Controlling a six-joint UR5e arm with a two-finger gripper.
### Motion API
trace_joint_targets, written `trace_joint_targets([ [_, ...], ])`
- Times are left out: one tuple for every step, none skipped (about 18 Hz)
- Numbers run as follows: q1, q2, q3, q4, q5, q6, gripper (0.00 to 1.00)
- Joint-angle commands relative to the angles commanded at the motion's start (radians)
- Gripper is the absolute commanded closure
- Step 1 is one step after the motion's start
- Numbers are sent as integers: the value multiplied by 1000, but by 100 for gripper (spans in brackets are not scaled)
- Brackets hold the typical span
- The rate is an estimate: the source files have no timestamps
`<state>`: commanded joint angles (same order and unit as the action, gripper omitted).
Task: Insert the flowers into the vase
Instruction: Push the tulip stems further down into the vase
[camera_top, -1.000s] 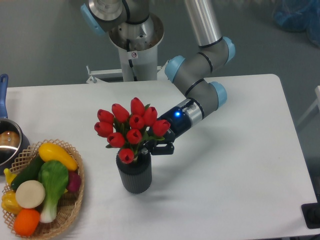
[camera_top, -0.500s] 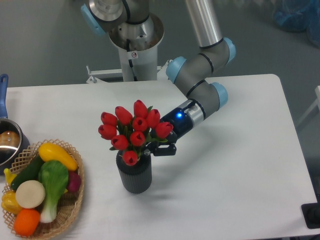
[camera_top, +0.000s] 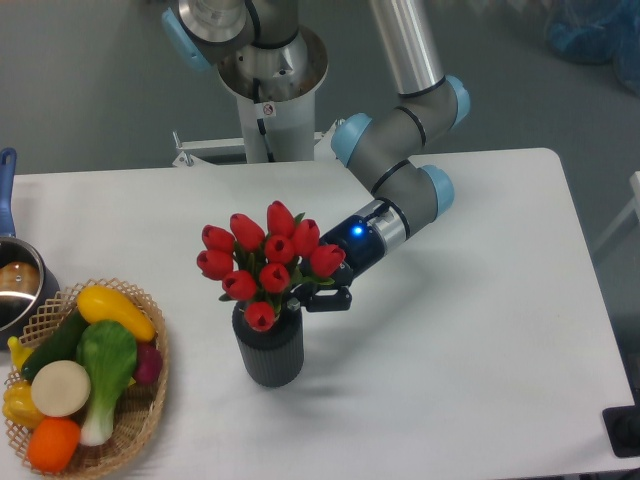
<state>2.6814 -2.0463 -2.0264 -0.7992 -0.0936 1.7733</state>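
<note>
Tulips (camera_top: 268, 262) stand at frame centre, stems down in the ribbed grey vase (camera_top: 269, 348). We cannot tell the gripper's jaw state; it sits against the stems, just right of the vase mouth.

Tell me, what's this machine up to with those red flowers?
The robot arm is putting a bunch of red tulips, the flowers, into the dark ribbed vase near the middle of the white table. The blooms sit right over the vase's mouth, stems apparently inside. The gripper is at the bunch's right side by the stems; whether its jaws are open or closed can't be told. To the left stand a wicker basket of toy vegetables and a metal pot, both untouched.
</note>
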Motion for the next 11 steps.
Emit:
trace_joint_targets([
  [0, 0, -2, 0, 0, 0, 81],
  [0, 0, -2, 0, 0, 0, 80],
  [-2, 0, -2, 0, 0, 0, 79],
  [0, 2, -2, 0, -2, 0, 77],
  [-2, 2, -2, 0, 0, 0, 77],
  [-2, 3, -2, 0, 0, 0, 76],
  [-2, 3, -2, 0, -2, 0, 76],
  [-2, 3, -2, 0, 0, 0, 76],
  [-2, 5, 0, 0, -2, 0, 73],
  [-2, 5, 2, 0, 0, 0, 73],
  [-2, 5, 2, 0, -2, 0, 73],
])
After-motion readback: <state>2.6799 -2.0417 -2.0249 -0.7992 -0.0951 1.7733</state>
